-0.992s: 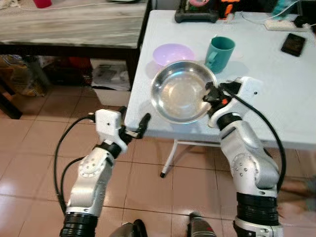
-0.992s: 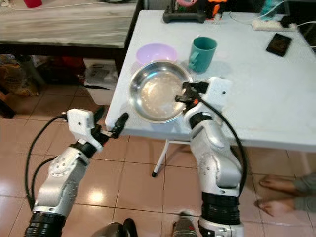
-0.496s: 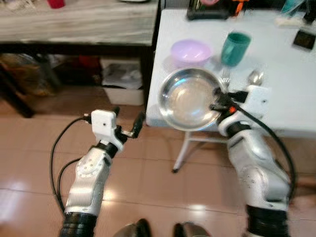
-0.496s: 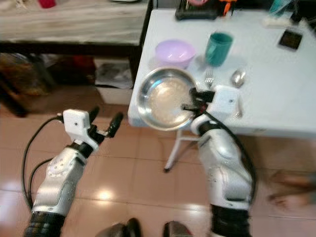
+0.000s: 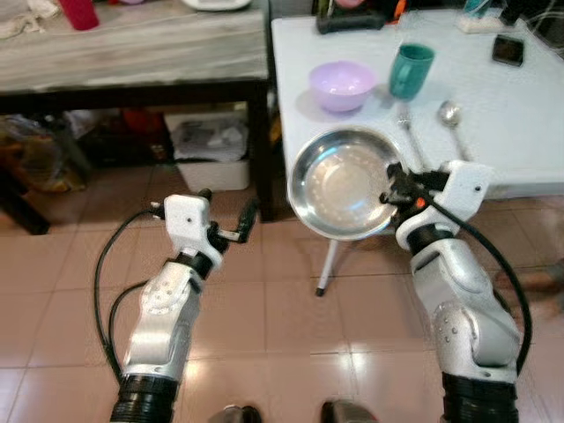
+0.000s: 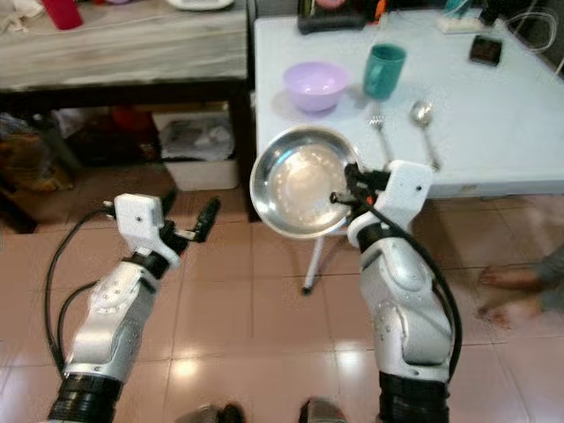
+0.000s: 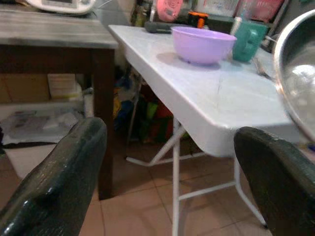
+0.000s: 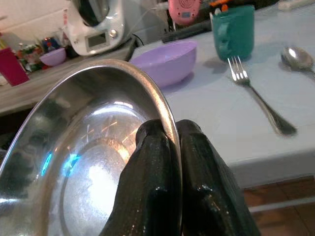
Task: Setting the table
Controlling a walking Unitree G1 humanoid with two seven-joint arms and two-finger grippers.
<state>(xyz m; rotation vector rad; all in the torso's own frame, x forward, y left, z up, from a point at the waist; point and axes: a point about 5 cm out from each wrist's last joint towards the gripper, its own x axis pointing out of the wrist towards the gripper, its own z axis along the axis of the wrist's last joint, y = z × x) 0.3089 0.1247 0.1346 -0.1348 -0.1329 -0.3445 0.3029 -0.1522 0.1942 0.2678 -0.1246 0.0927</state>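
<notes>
At the upper left of the frame stands a dark-framed side table (image 5: 132, 44). Below it, at lower left, the left gripper (image 5: 227, 220) hangs over the tiled floor (image 5: 53, 291) with its fingers spread wide and nothing between them. In the centre, the steel plate (image 5: 344, 183) is carried in the air, tilted toward the camera, off the near edge of the white folding table (image 5: 520, 115). The right gripper (image 5: 389, 185) has its two fingers pinched tight on the plate's right rim, one inside and one outside.

On the table, at upper centre to upper right, sit a purple bowl (image 5: 341, 85), a green mug (image 5: 410, 70), a fork (image 5: 411, 132), a spoon (image 5: 452, 115) and a phone (image 5: 508, 51).

The grip covers only a thin strip of smooth rim, with the plate's weight hanging to one side; it could likely swivel or slip free and fall to the tiles. Swinging it back in low could also clip the table edge, or knock the bowl and fork.

The plate is round, shallow and shiny, its polished bottom throwing back bright blotches of light, with a narrow raised lip. It looks empty and clean.
</notes>
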